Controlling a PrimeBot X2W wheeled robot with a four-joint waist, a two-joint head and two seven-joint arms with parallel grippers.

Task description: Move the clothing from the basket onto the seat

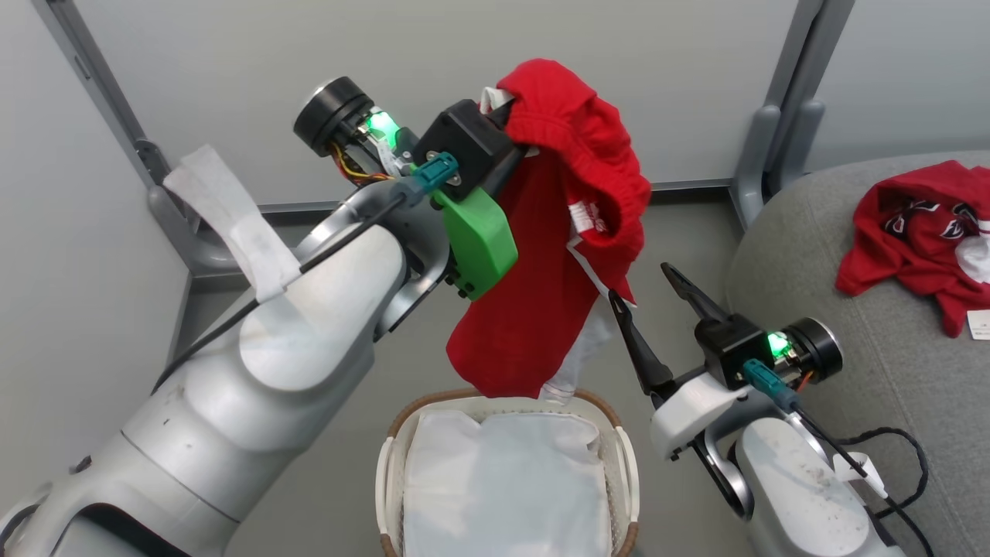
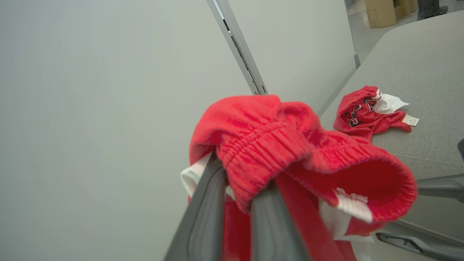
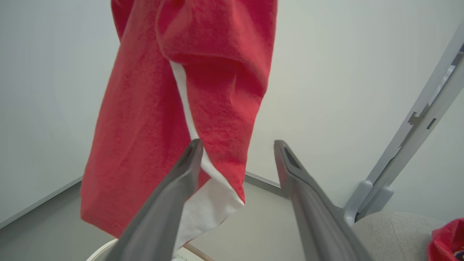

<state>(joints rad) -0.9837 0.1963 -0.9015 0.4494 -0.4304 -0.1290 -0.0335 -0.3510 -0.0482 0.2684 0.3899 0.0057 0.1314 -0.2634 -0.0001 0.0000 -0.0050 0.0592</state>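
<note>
Clothing (image 1: pixel 541 309) in left tool (image 2: pixel 241 183) grip

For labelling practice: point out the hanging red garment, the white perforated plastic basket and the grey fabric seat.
red garment (image 1: pixel 526 309): head view, hanging panel.
white basket (image 1: pixel 389 476): head view, left handle.
grey seat (image 1: pixel 913 371): head view, bare cushion.

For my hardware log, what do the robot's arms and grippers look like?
The left arm and right arm have pale grey shells, green lights, teal connectors and black cables. The left gripper and right gripper have long dark fingers. The left wrist bears a green cover.
</note>
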